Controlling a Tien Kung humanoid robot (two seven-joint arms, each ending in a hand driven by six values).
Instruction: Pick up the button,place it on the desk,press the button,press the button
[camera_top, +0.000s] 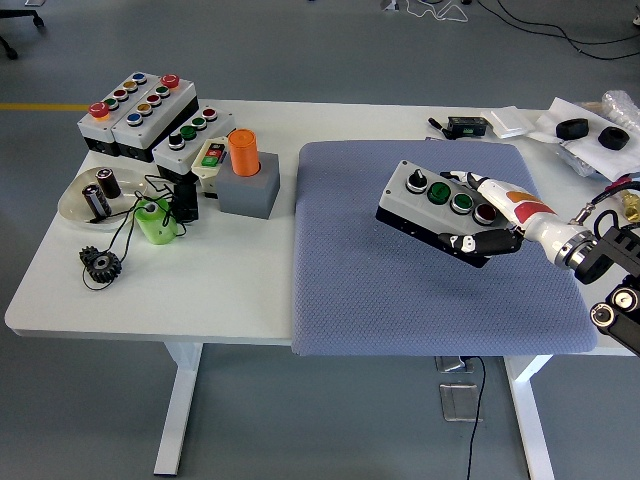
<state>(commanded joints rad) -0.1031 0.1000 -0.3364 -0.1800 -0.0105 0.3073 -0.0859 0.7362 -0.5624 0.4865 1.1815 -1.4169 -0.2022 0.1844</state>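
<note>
My right hand comes in from the right edge and is shut on a button box. The box is black with a grey top. It carries a black knob, two green buttons and a red button. I hold it tilted above the blue-grey mat, near the mat's middle right. My thumb is against the box's near long side and my fingers lie over its far side. The left arm is out of view.
At the table's back left stand several more button boxes, an orange cylinder in a grey block, a green roll, a plate with batteries and a black gear. Small black items lie at the back right.
</note>
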